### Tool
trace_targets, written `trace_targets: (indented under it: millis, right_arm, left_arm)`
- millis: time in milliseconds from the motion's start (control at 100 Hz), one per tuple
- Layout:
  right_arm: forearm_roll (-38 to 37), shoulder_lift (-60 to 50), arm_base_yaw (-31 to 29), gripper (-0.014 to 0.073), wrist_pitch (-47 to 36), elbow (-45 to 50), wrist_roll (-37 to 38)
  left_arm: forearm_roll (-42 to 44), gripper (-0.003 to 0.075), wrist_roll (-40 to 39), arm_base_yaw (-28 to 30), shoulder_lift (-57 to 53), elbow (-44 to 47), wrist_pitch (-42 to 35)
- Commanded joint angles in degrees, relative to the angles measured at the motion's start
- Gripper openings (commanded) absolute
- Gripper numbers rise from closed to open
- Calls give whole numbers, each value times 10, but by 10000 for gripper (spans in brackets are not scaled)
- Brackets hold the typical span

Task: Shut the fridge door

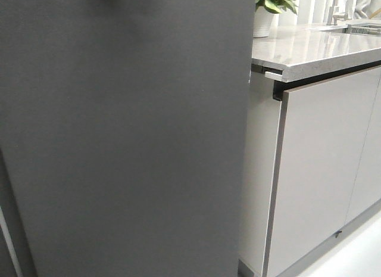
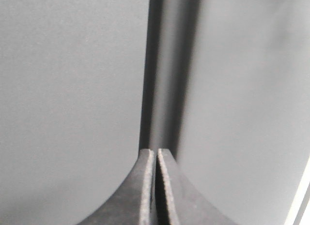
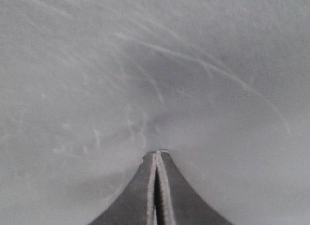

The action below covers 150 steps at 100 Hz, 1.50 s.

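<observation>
Fingers of both grippers are pressed together with nothing between them. The left gripper (image 2: 155, 152) has its two tips meeting in a thin line, and directly ahead of these tips runs a dark vertical seam (image 2: 147, 70) between two flat grey panels. I cannot tell for sure which of these panels belongs to the fridge door (image 1: 125, 134). The right gripper (image 3: 157, 155) is also clenched on nothing, and straight ahead of its tips there is only a matte grey surface with faint curved scratch marks, very near, maybe touching; the pictures do not settle this.

In the front view the fridge door is the tall dark slab that fills most of the frame, standing upright with its long axis vertical. Its outer face points toward the camera, and its right edge lies just beside the light grey cabinet front (image 1: 321, 170) under the countertop (image 1: 309, 50). No arm is visible in this view, so which arm is nearer to the door I cannot judge with confidence. My judgement is that the right fingertips face the flat of the door, so the coming push goes straight forward from the tips, across the door's face, not along its height.
</observation>
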Motion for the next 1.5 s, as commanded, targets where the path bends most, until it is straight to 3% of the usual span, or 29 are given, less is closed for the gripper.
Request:
trace_targets:
  millis: [0, 280, 500, 1080, 1490]
  right_arm:
    - [-6, -35, -3, -71, -48, -23, -1]
    - [-14, -39, -6, -71, -29, -23, -1]
    - [-16, -107, -38, -71, 0, 21, -1]
    - [-33, -582, -172, -71, -167, 546, -1]
    - [-45, -875, -302, -71, -143, 829, -1]
  left_arm:
    - [-4, -20, -1, -2, -13, 23, -48]
    - [-4, -20, -1, -2, -13, 23, -48]
    - [-4, -20, -1, -2, -13, 23, -48]
    - [-4, -20, -1, -2, -13, 23, -48]
    - [-4, -20, -1, -2, -13, 23, -48]
